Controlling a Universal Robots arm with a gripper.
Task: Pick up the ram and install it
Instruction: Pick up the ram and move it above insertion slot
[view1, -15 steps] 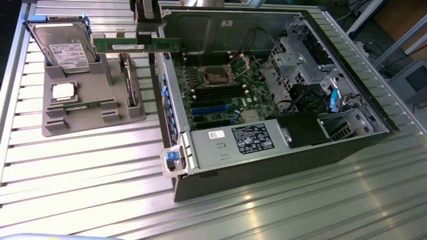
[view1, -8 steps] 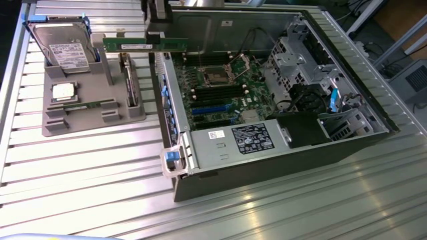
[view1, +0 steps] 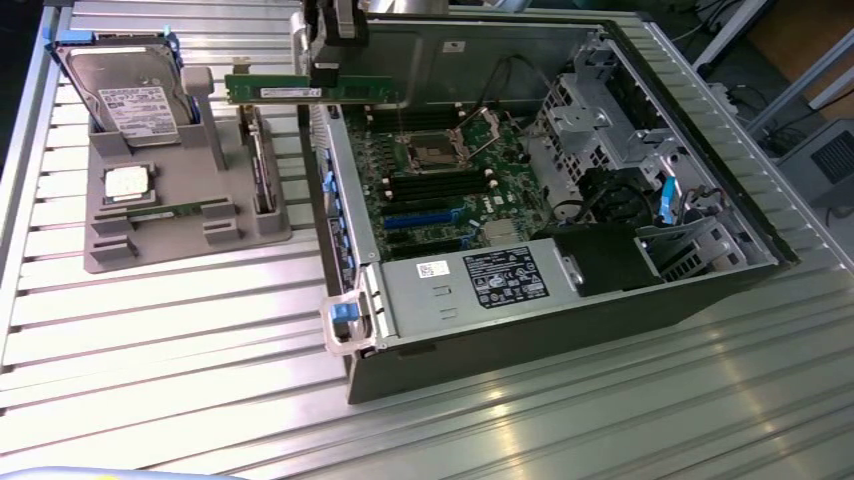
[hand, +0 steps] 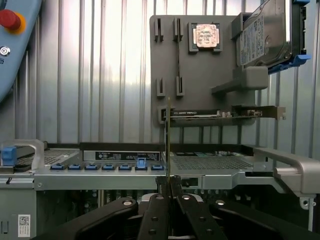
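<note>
The ram (view1: 287, 90) is a long green stick held level in the air, over the gap between the grey holder (view1: 120, 250) and the open computer case (view1: 534, 330). My gripper (view1: 327, 72) comes down from above and is shut on the stick near its middle. In the wrist view the ram (hand: 167, 135) shows edge-on as a thin line rising from between my gripper (hand: 168, 186) fingers. The black memory slots (view1: 427, 186) lie on the motherboard (view1: 467, 215) inside the case, lower than the stick and toward the exterior view's right.
The holder (hand: 200, 75) carries a hard drive (view1: 134, 95), a square silver processor (view1: 127, 183) and an upright expansion card (hand: 220, 114). A power supply (view1: 467, 285) and drive cages (view1: 601, 110) crowd the case. A pendant with a red stop button (hand: 9, 19) lies on the ribbed metal table (view1: 174, 360).
</note>
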